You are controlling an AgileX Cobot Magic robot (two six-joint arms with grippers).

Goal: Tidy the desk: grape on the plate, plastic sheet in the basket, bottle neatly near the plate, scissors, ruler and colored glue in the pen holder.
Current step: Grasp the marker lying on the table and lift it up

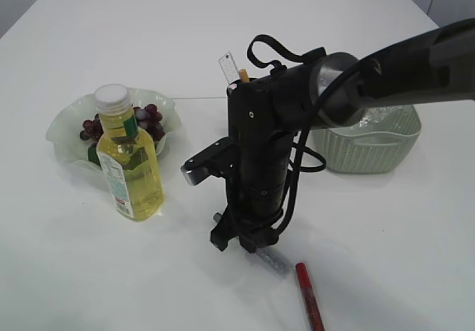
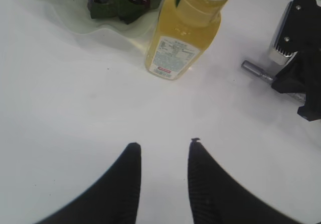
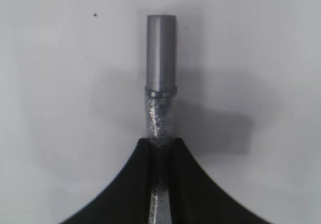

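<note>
My right gripper [image 3: 161,144] is shut on a silver glitter glue tube [image 3: 161,58] that lies on the white table; in the exterior view this gripper [image 1: 249,240] reaches down at the centre front, with the tube [image 1: 276,261] poking out beneath it. A red glue tube [image 1: 309,295] lies just right of it. My left gripper [image 2: 163,144] is open and empty above bare table, in front of the yellow bottle [image 2: 183,30]. The bottle [image 1: 130,160] stands upright in front of the glass plate [image 1: 63,127], which holds grapes [image 1: 145,116]. A clear ruler [image 1: 228,67] sticks up behind the right arm; the pen holder is hidden.
A pale green basket [image 1: 371,147] with clear plastic sheet in it stands at the right, partly behind the right arm. The right gripper and silver tube also show at the right edge of the left wrist view [image 2: 298,83].
</note>
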